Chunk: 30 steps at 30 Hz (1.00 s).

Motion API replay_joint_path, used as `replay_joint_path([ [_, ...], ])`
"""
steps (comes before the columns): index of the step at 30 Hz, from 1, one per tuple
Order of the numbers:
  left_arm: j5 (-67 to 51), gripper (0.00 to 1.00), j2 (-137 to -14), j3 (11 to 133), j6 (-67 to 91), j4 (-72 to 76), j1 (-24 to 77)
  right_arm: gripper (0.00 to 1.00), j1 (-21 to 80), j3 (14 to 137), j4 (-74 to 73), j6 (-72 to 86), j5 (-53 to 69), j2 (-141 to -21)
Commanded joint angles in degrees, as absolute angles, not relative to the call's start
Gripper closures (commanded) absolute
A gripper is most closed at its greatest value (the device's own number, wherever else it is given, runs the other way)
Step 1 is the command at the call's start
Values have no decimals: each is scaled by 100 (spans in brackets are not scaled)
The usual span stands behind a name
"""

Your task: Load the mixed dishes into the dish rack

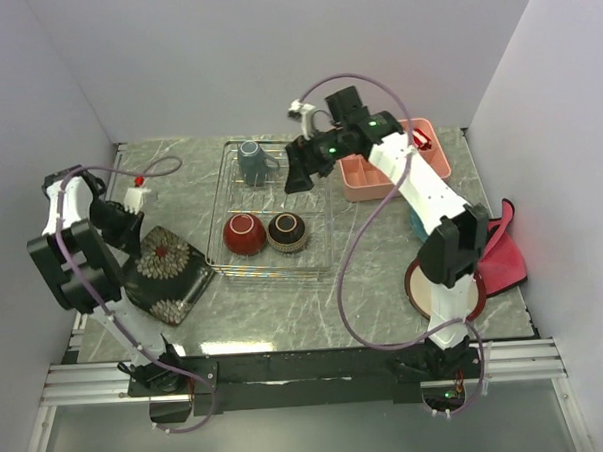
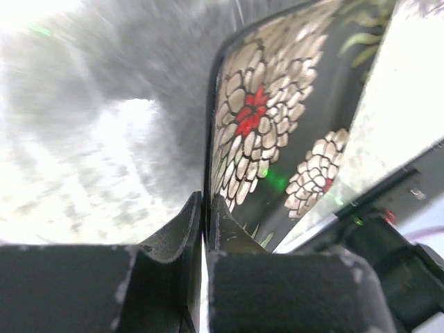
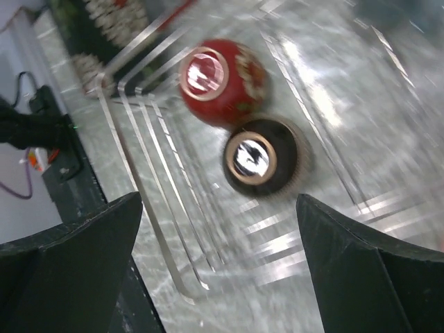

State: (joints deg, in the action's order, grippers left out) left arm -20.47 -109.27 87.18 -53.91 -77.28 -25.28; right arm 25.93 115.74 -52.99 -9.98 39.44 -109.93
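Observation:
The wire dish rack (image 1: 273, 255) sits mid-table. In it stand the grey-blue mug (image 1: 253, 161), the red bowl (image 1: 244, 234) and the small dark patterned bowl (image 1: 287, 232), both bowls upside down. My left gripper (image 1: 128, 229) is shut on the rim of the black floral square plate (image 1: 166, 275), left of the rack; the wrist view shows its fingers (image 2: 229, 232) pinching the plate's edge (image 2: 277, 132). My right gripper (image 1: 299, 173) is open and empty above the rack, over the red bowl (image 3: 222, 80) and dark bowl (image 3: 260, 158). The clear glass is out of view.
A pink compartment tray (image 1: 361, 178) stands at the back right. The red-rimmed cream plate (image 1: 416, 291) and teal plate (image 1: 418, 224) lie partly hidden under the right arm. A pink-red cloth (image 1: 503, 257) lies at the right edge.

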Motion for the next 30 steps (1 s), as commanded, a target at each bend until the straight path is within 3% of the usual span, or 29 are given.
replay_joint_path([
  [1,-2637,99,-9759,8921,-6247,-7505,-2514,0,3197,12233,-5501,-1476,4640,-11355],
  [7,-2751,99,-9079,8447,-7241,-7628,-2610,0,3585,12543,-5451,-2082,5255,-11717],
  [11,-3058,99,-8912,8350,-7637,-7805,-2795,0,3980,10509,-3312,-2539,5335,-10900],
  [14,-3225,99,-8781,8271,-7839,-7866,-2856,0,4200,10108,-2369,-2445,5475,-10845],
  [19,-3550,99,-8342,8218,-7866,-7866,-2874,2,4403,9642,-65,-617,5783,-11162],
  [23,-3621,99,-7929,8086,-7831,-7875,-2874,3,4649,9790,1490,235,5757,-11504],
  [30,-3700,99,-7278,7726,-7998,-7884,-2865,4,4974,10643,1969,800,5608,-12496],
])
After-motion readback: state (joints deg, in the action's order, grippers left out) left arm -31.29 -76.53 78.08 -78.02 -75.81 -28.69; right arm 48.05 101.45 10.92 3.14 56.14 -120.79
